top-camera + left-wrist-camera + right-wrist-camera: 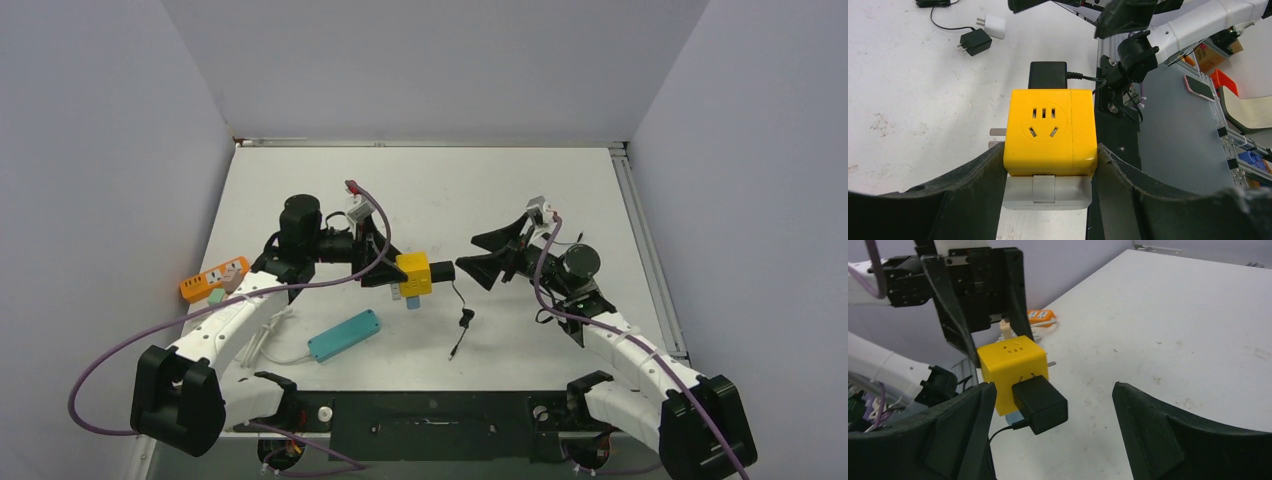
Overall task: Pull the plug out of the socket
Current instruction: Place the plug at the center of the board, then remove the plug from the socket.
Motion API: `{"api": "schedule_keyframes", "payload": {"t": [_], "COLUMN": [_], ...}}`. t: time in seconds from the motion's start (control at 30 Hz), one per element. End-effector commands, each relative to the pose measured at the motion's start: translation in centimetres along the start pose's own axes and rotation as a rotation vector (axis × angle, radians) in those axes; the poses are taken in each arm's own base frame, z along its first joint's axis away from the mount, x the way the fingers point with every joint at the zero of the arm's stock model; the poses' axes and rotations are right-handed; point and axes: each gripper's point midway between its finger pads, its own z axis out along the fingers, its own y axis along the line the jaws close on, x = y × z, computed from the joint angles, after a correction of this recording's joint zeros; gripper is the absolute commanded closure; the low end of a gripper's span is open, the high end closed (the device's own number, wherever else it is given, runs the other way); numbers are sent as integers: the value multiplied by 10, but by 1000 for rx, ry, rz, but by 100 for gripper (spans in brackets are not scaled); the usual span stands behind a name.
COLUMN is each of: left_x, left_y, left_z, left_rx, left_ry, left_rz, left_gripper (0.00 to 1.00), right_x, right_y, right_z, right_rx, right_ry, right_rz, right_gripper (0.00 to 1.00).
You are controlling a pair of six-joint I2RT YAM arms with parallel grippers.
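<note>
Above the middle of the table, my left gripper holds the yellow cube socket off the surface, its jaws closed on the cube's two opposite sides, as the left wrist view shows plainly. The black plug is still seated in the cube's face that points toward my right arm, its body jutting straight out along the line between the two grippers, its thin cable dropping away to the tabletop. My right gripper stands just beyond the plug's outer end with its jaws spread wide and nothing between them; in the right wrist view the plug sits low and left of the gap, close to the left finger rather than centred. That offset is what I judge the coming move to turn on: the right arm, the nearer and only free one, would need to shift sideways so the plug's body lies between both fingers, then close across it and draw back along the plug's own axis, away from the cube. A grey adapter hangs from the cube's underside, between the left jaws.
</note>
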Motion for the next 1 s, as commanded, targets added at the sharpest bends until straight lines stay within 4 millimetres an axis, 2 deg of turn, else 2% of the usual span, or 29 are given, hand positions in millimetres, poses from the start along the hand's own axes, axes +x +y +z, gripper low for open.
{"api": "schedule_keyframes", "payload": {"t": [0.0,0.13,0.33,0.63,0.83,0.97], "left_x": [-27,-28,-31,-31,-29,-30], "left_y": [-21,-24,-38,-47,-49,-49], "left_z": [-5,-7,-8,-8,-7,-7], "left_rx": [71,72,120,135,141,137], "left_ry": [-29,-40,-54,-60,-57,-60], "left_rz": [142,164,186,223,227,234], "left_gripper": [100,100,100,100,100,100], "right_x": [0,8,22,26,30,33], "right_y": [43,43,60,68,74,74], "right_z": [4,7,9,14,16,18], "right_rx": [-204,-206,-313,-351,-382,-389], "right_ry": [19,45,108,150,172,186], "right_rz": [-73,-45,-31,-9,-2,3], "right_gripper": [10,10,9,3,23,45]}}
